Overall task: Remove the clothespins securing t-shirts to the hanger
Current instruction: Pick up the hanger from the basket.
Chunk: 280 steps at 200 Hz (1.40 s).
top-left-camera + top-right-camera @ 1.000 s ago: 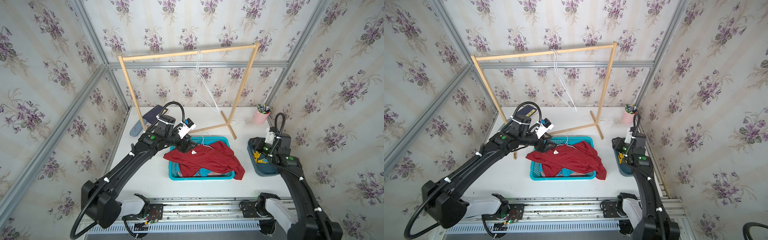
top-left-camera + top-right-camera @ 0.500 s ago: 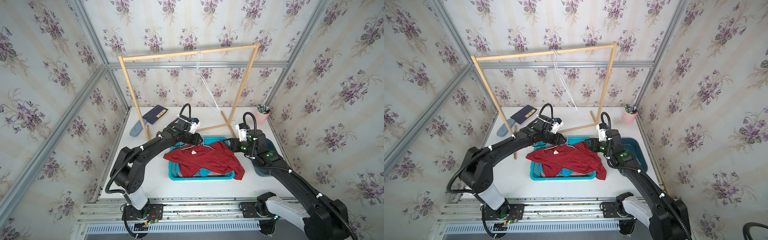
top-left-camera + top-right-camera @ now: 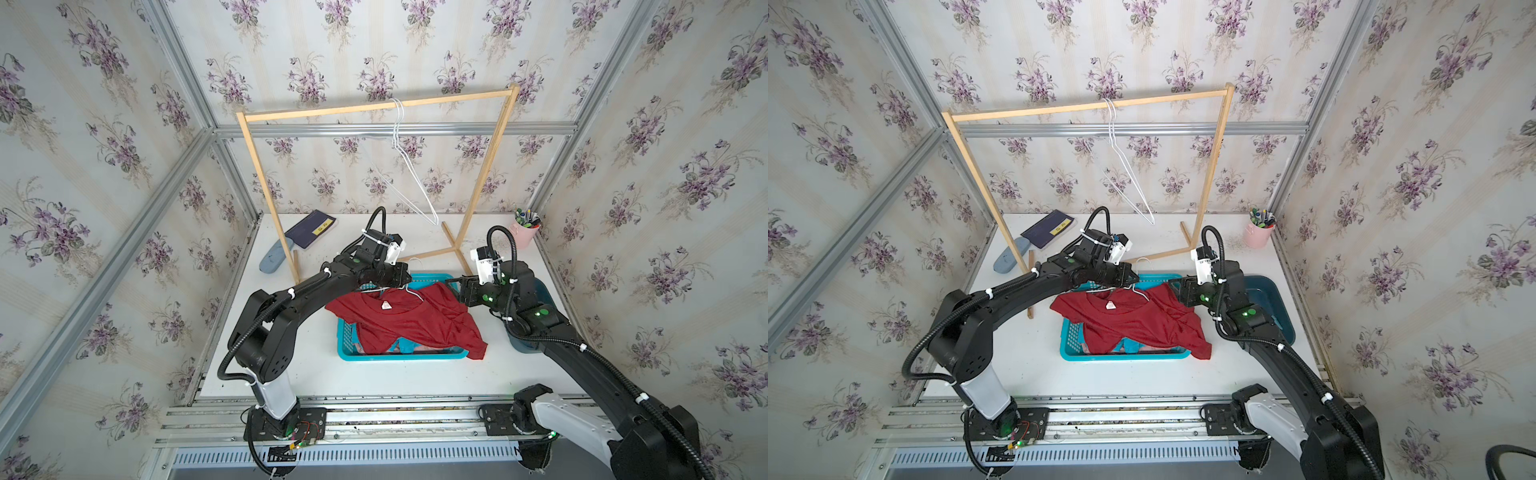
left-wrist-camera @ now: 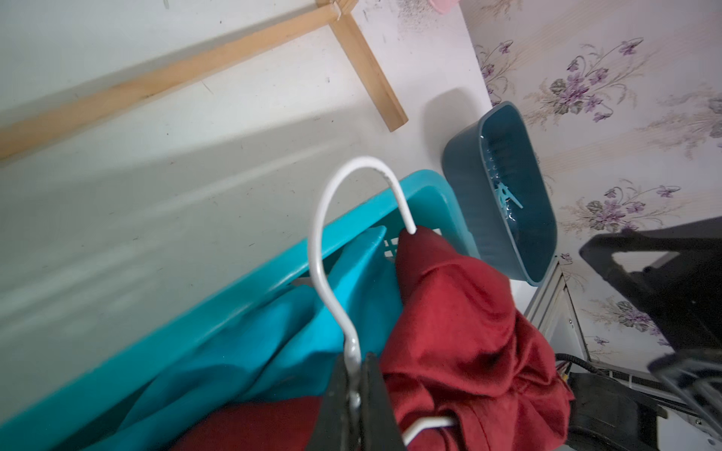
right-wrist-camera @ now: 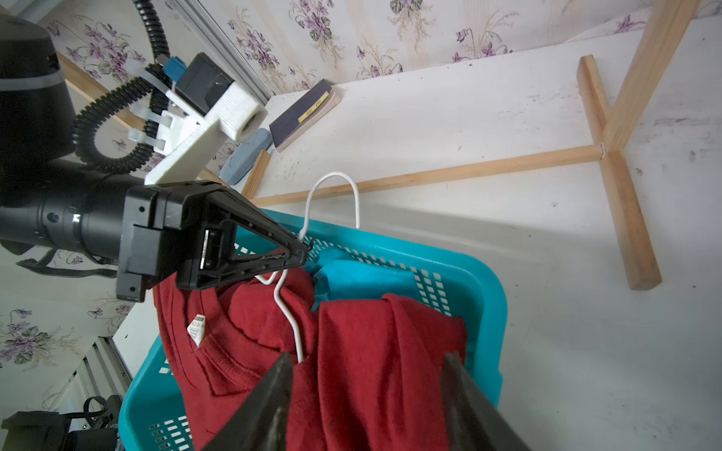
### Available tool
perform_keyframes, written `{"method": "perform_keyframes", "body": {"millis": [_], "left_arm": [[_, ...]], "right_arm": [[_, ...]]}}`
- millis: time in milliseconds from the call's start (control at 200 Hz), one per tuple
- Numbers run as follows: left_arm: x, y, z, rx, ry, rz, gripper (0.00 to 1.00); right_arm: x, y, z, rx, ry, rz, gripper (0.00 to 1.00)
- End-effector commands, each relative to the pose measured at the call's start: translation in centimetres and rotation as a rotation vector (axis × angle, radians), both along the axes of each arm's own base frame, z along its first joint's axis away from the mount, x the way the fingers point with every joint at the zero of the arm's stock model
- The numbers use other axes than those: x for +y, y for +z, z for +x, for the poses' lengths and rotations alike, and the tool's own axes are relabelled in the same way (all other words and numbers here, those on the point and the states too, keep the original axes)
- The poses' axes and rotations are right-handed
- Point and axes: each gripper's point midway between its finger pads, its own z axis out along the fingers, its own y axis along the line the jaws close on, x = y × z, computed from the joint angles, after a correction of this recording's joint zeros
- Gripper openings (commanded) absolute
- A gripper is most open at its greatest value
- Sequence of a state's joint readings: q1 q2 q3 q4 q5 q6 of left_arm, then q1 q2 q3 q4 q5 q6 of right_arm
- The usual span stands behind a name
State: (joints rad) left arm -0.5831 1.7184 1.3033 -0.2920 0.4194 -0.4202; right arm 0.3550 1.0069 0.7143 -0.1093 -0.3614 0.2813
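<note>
The left gripper point(image 5: 304, 250) is clamped shut on the twisted neck of the hanger point(image 5: 335, 174), just below the hook, over the far rim of the basket point(image 5: 484, 312). The hanger's shoulder wire is passed into the collar of the red tee point(image 5: 363, 332). This tee is draped across the basket, and a sleeve is hung over the near right corner in both top views. The turquoise tee point(image 4: 273, 343) is seen beneath it, inside the basket. The right gripper point(image 5: 367, 363) is positioned just above the red tee, jaws apart. A blue clothespin point(image 4: 508, 197) is seen lying in the bin point(image 4: 461, 156), just beside the basket.
</note>
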Motion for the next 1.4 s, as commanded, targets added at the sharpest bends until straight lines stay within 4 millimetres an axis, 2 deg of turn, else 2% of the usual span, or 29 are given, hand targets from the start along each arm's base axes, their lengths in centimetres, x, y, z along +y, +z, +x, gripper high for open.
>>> {"method": "perform_keyframes", "body": {"millis": [0,140,270,290,450,589,604,634,729,874,944,1019,1139,1219,1259,1279,1354,1394], "left_arm": [[0.8,2.3,0.4,-0.085,0.032,-0.004,0.00],[2.2,6.1,-0.3,-0.210,0.041,-0.011,0.00],[3.3,9.8,-1.3,-0.337,0.043,-0.043,0.00],[3.6,11.5,-1.8,-0.379,0.045,-0.067,0.00],[5.1,18.4,-4.1,-0.607,0.046,-0.172,0.00],[5.8,23.0,-5.6,-0.727,0.047,-0.239,0.00],[5.8,23.4,-5.7,-0.734,0.046,-0.243,0.00],[5.8,24.1,-5.8,-0.750,0.045,-0.251,0.00],[5.6,25.9,-6.5,-0.801,0.030,-0.265,0.00],[5.7,27.7,-7.0,-0.862,0.033,-0.266,0.00],[5.8,28.2,-7.3,-0.882,0.025,-0.266,0.00],[5.8,28.3,-7.7,-0.909,-0.001,-0.253,0.00],[5.7,27.4,-8.1,-0.921,-0.053,-0.200,0.00],[5.4,27.1,-8.7,-0.921,-0.106,-0.190,0.00],[5.0,27.0,-9.2,-0.924,-0.154,-0.186,0.05],[4.9,26.9,-9.6,-0.927,-0.181,-0.185,0.11],[4.5,26.0,-10.9,-0.945,-0.305,-0.147,0.56],[4.8,25.1,-11.2,-0.932,-0.358,-0.104,0.70]], "right_arm": [[0.9,2.8,-0.2,-0.093,0.064,0.022,0.61],[2.3,6.3,-1.6,-0.185,0.189,0.051,0.62],[3.6,8.6,-3.4,-0.233,0.306,0.068,0.62],[3.8,8.8,-3.6,-0.240,0.316,0.067,0.63],[5.5,10.6,-4.8,-0.285,0.374,0.039,0.69],[7.4,13.3,-5.6,-0.353,0.447,0.043,0.73],[8.4,13.5,-6.4,-0.355,0.485,0.046,0.73],[9.0,14.0,-6.7,-0.361,0.509,0.040,0.73],[10.1,13.9,-6.6,-0.338,0.546,-0.024,0.73],[10.4,12.6,-6.1,-0.291,0.579,-0.124,0.71],[10.2,12.2,-5.6,-0.283,0.566,-0.162,0.61],[10.0,12.0,-5.4,-0.292,0.569,-0.199,0.34],[9.8,12.9,-5.2,-0.355,0.581,-0.242,0.01],[9.8,13.9,-5.5,-0.414,0.606,-0.256,0.00],[9.8,14.1,-5.7,-0.434,0.623,-0.264,0.00],[9.8,14.4,-5.8,-0.448,0.634,-0.269,0.00],[9.9,14.7,-6.2,-0.476,0.676,-0.293,0.00],[9.9,14.7,-6.4,-0.484,0.699,-0.308,0.00]]}}
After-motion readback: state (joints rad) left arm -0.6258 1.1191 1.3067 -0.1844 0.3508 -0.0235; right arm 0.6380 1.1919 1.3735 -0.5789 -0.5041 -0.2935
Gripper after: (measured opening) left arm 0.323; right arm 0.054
